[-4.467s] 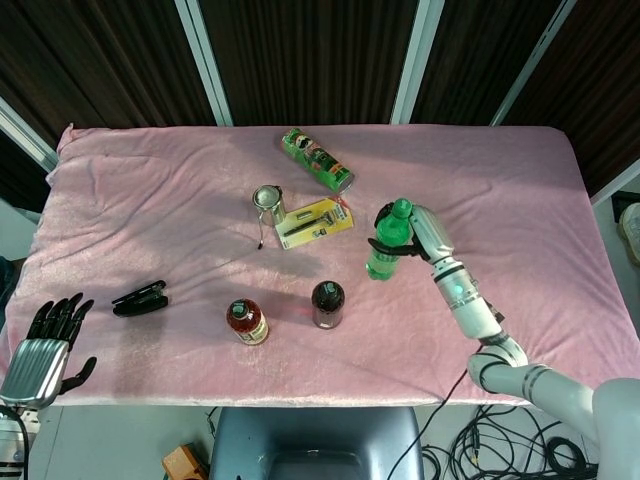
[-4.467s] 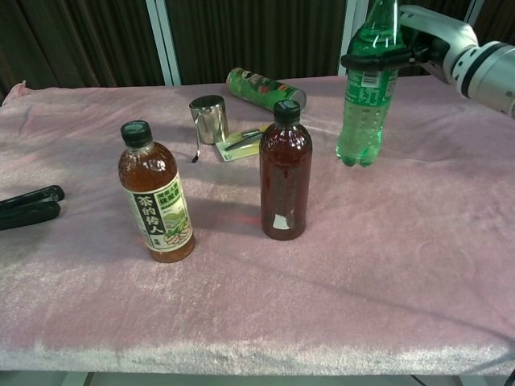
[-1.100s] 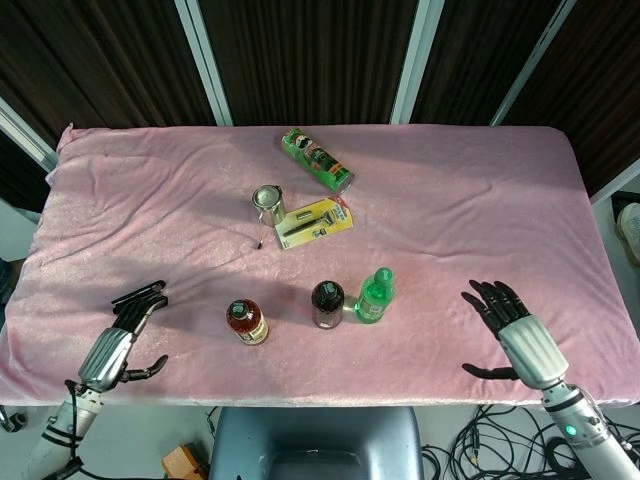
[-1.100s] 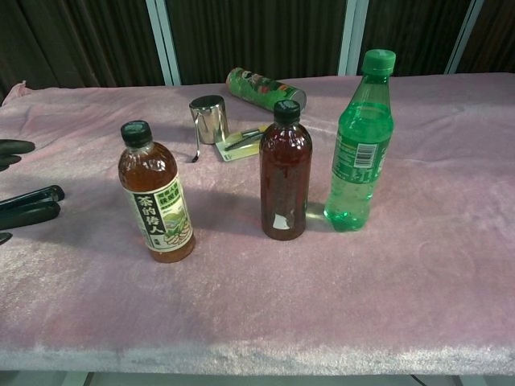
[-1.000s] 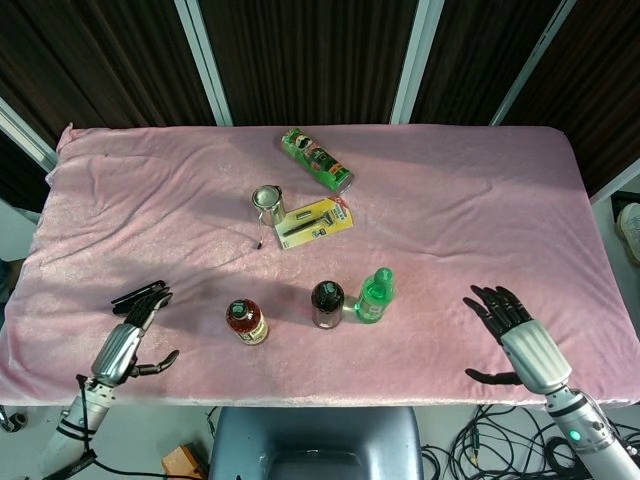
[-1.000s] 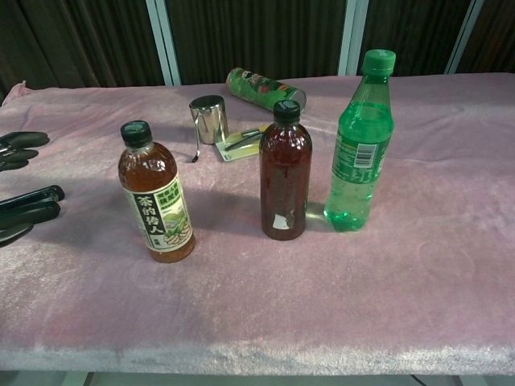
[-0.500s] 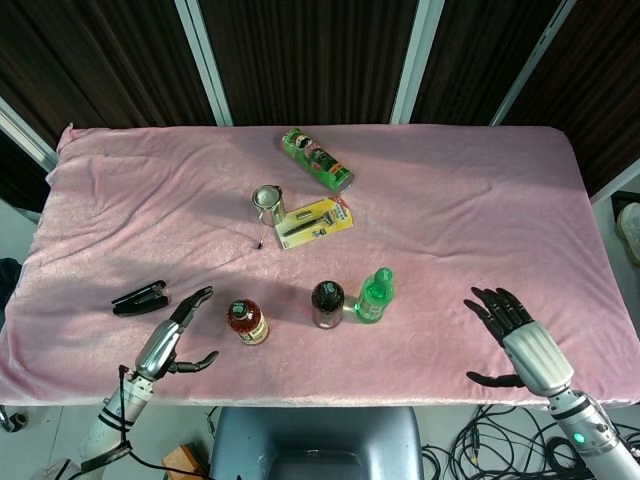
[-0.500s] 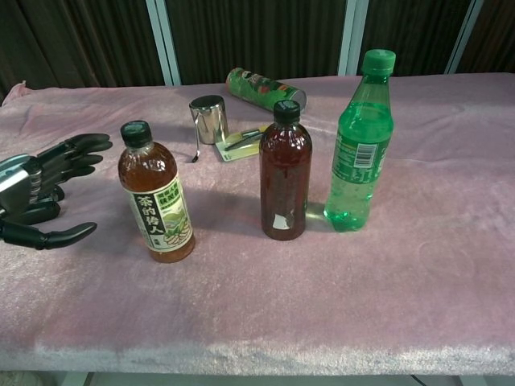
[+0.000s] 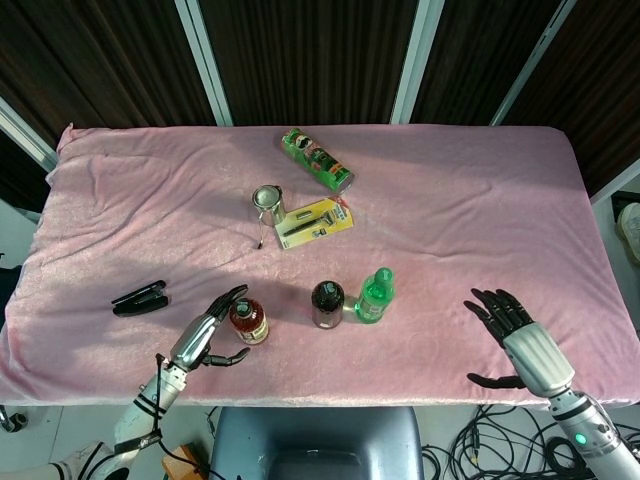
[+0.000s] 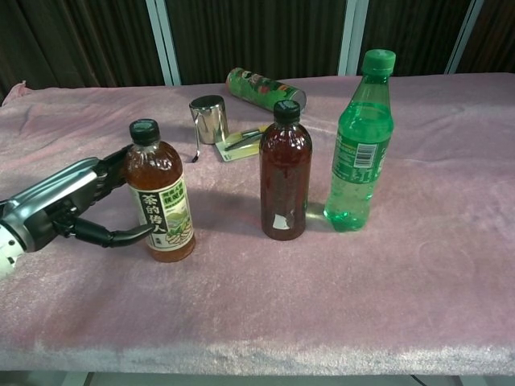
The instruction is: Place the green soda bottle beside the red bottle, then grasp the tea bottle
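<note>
The green soda bottle (image 9: 375, 295) (image 10: 358, 153) stands upright right beside the dark red bottle (image 9: 327, 303) (image 10: 285, 173), a narrow gap between them. The tea bottle (image 9: 246, 320) (image 10: 161, 197), amber with a black cap, stands to their left. My left hand (image 9: 205, 335) (image 10: 72, 205) cups it from the left: fingers reach behind it and the thumb touches the label's front edge, but they have not closed on it. My right hand (image 9: 525, 345) hovers with fingers spread at the front right edge, holding nothing; the chest view does not show it.
At the back lie a green chips can (image 9: 317, 159) (image 10: 261, 87), a metal cup (image 9: 268, 203) (image 10: 209, 118) and a yellow razor pack (image 9: 315, 222) (image 10: 241, 141). A black clip-like object (image 9: 140, 298) lies left of my left hand. Pink cloth covers the table (image 9: 480, 200).
My left hand has swept right from the black object to the tea bottle, now cupping it; the bottle shifted slightly right. The green bottle was set down earlier and my right hand withdrew.
</note>
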You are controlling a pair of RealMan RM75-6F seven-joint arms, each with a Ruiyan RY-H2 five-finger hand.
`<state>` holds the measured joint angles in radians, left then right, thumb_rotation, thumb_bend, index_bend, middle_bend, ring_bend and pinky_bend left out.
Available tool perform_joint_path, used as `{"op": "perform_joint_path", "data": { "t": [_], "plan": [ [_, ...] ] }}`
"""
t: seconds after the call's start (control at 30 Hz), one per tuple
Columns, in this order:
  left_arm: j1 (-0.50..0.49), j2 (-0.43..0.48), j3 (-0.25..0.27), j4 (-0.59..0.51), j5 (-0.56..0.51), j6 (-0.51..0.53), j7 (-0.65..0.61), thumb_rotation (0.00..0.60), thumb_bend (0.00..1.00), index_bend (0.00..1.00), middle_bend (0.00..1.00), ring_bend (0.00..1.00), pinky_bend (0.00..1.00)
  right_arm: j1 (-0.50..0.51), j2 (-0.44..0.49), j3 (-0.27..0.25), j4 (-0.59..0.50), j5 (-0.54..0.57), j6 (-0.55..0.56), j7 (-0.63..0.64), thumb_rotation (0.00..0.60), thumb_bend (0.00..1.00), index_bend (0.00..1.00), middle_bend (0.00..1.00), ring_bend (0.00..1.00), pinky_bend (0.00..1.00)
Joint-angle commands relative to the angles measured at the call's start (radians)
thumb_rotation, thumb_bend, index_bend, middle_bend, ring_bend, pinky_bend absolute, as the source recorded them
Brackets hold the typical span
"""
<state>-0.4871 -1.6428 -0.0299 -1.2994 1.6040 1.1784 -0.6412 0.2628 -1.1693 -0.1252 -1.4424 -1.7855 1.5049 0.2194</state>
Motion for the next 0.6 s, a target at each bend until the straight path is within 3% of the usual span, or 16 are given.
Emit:
{"op": "perform_joint_path", "data": {
  "t": [0.03,0.23,0.37,0.6],
  "plan": [
    [-0.023,-0.018,-0.011,0.003,-0.022,-0.036,0.012,0.600,0.28,0.00,0.00,0.00,0.04,-0.001,0.002,0.000,-0.001,-0.002,-0.002,-0.001,0.600,0.11,0.00,0.00,0.00,0.14],
    [-0.042,-0.052,-0.033,0.019,-0.047,-0.044,0.019,0.600,0.28,0.03,0.05,0.02,0.08,-0.006,0.010,0.005,-0.005,-0.003,-0.002,0.006,0.600,0.11,0.00,0.00,0.00,0.14],
    [-0.035,-0.071,-0.052,0.036,-0.078,-0.030,0.004,0.600,0.29,0.24,0.27,0.14,0.16,-0.009,0.016,0.003,-0.005,-0.010,-0.002,0.018,0.600,0.11,0.00,0.00,0.00,0.14],
    [-0.027,-0.091,-0.075,0.066,-0.114,-0.017,-0.028,0.600,0.38,0.50,0.57,0.36,0.31,-0.010,0.023,0.005,-0.009,-0.014,-0.010,0.025,0.600,0.11,0.00,0.00,0.00,0.14]
  ]
}}
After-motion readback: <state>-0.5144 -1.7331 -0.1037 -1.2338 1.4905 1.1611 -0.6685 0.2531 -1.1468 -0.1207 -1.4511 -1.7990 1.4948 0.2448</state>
